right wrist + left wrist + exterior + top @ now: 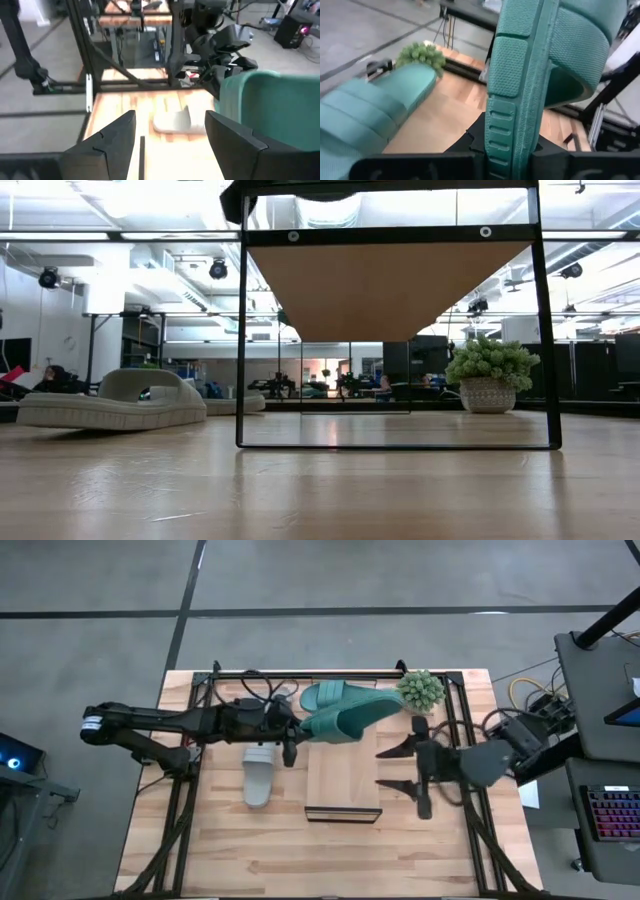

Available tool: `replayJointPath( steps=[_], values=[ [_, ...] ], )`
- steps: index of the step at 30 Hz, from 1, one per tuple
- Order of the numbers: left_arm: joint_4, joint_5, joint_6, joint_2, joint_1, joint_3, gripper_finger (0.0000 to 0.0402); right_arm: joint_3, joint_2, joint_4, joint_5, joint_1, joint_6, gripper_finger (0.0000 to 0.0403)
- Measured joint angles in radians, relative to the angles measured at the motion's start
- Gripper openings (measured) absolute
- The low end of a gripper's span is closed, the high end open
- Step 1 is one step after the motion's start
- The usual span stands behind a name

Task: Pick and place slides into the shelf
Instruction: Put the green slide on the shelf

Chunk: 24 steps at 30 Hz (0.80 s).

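A: Left hand [291, 745] clenched on a teal slide [345, 720], held over the shelf [343, 775] at frame centre. Second teal slide [335, 695] lies just above it.

B: Right hand [400, 768] spread, empty, right of the shelf. Grey slide [258, 774] on the desk [230, 850], left.

A: Risk: edge grip, so the slide may twist and land crooked.

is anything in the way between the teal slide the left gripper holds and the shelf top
Nothing visible blocks it. The left gripper is shut on a teal slide held over the shelf, whose top is bare nearer the front. A second teal slide lies at the far end, and the open right gripper hovers beside the shelf's right edge.
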Motion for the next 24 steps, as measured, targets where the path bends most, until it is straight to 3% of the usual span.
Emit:
replayJointPath(
  steps=[12, 24],
  values=[
    [0.011, 0.004, -0.024, 0.039, 0.0, 0.004, 0.0018, 0.101, 0.139, -0.236, -0.003, -0.123, -0.013, 0.0228],
    [0.028, 0.004, -0.019, 0.034, 0.0, 0.003, 0.0018, 0.109, 0.178, -0.24, -0.002, -0.201, -0.055, 0.0228]
  ],
)
